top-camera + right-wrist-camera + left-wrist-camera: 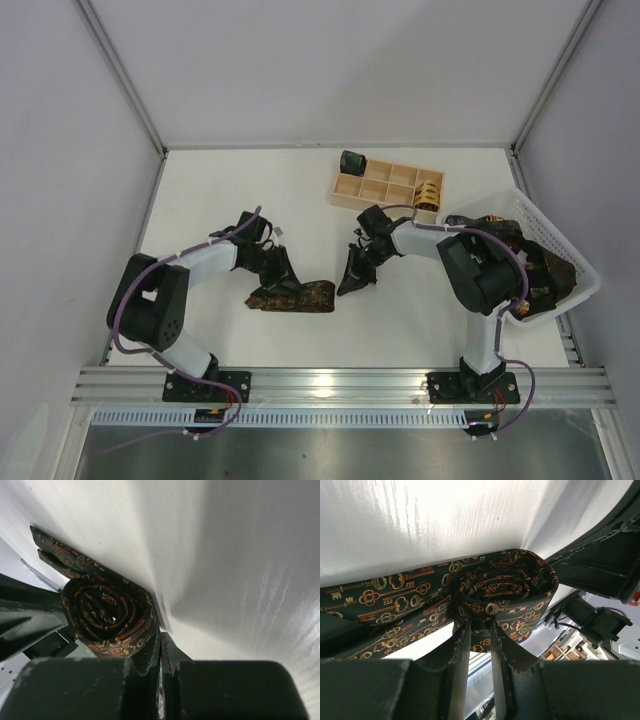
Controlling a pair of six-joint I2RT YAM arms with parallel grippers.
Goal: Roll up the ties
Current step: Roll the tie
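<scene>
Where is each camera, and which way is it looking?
Top external: high behind the robot, looking down at the table; left arm and right arm show.
Left wrist: on the left arm, facing the rolled tie past the left tool.
Right wrist: on the right arm, facing that tie past the right tool.
Both wrist views share that tie coil, seen from opposite sides.
</scene>
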